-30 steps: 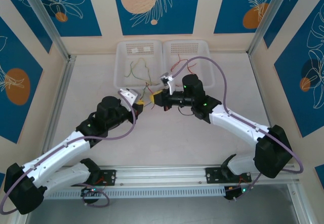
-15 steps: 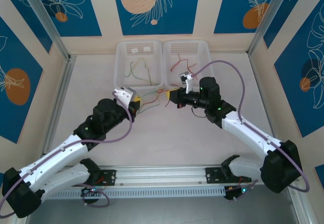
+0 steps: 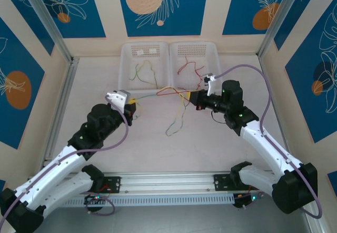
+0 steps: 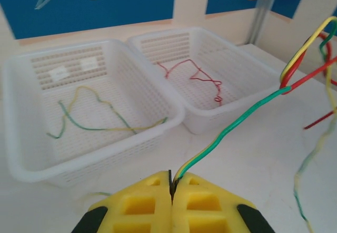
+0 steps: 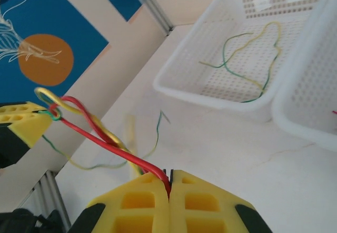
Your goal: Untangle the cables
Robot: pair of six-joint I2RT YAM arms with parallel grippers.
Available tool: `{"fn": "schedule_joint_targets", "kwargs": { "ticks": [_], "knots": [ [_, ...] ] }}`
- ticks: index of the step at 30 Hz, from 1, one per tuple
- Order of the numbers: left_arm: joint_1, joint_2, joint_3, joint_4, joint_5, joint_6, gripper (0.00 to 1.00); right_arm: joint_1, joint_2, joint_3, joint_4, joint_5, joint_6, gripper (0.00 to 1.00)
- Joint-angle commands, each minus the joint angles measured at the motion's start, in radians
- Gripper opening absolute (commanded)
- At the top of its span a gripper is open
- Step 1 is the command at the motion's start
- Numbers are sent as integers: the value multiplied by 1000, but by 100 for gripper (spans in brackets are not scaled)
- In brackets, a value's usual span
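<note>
Currently cables (image 3: 164, 90) are pinched taut by closed left tool (image 3: 132, 105) and right tool (image 3: 191, 97); could be cinched tighter by overpulling.

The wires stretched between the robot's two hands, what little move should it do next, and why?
Probably ease the right jaws slightly away from the left. The left jaws pinch the green-yellow wire, the right pinch the red wire, and they hook together midway, so a gentle pull might free them.
</note>
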Motion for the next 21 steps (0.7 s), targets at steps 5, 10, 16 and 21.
{"fn": "schedule_joint_targets", "kwargs": {
  "ticks": [5, 10, 16, 21],
  "knots": [
    [143, -70, 18, -125, -307, -69, 0, -110, -36, 7, -88, 317, -1, 0],
    [186, -80, 19, -144, -326, -101, 0, -121, -52, 22, -121, 356, -22, 0],
    [206, -103, 10, -158, -379, -140, 0, -167, -85, 32, -173, 434, -1, 0],
    [232, -101, 8, -197, -445, -194, 0, -277, -110, 33, -228, 463, 93, 0]
  ]
}}
